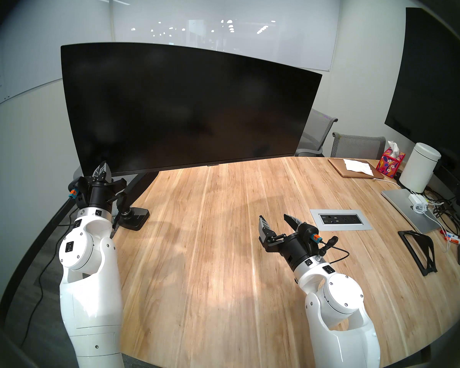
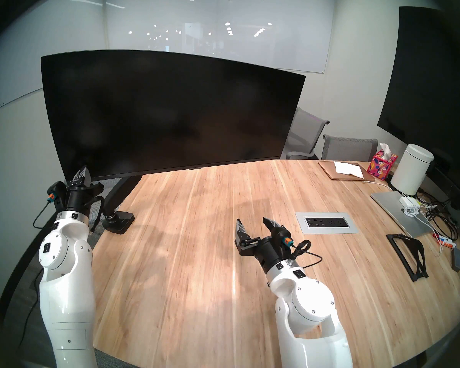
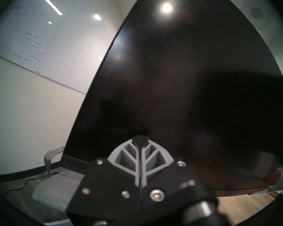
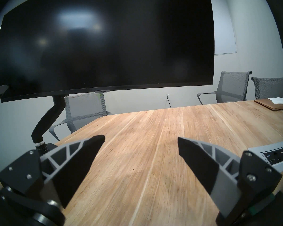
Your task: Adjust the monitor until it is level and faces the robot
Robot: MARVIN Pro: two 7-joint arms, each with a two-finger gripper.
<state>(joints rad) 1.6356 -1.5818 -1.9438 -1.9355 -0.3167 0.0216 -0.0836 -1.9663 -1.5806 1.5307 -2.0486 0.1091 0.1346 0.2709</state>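
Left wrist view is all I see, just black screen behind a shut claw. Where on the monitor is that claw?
Observer: The head view puts the left claw at the lower left corner of the monitor.
Operator: And the other arm?
Observer: The right claw is open above the wooden table, apart from the monitor.
Operator: Is the screen square to us?
Observer: Seemingly not; from the head, its left end looks taller than its right.

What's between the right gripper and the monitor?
Only bare wooden table between the right gripper and the monitor, per the right wrist view.
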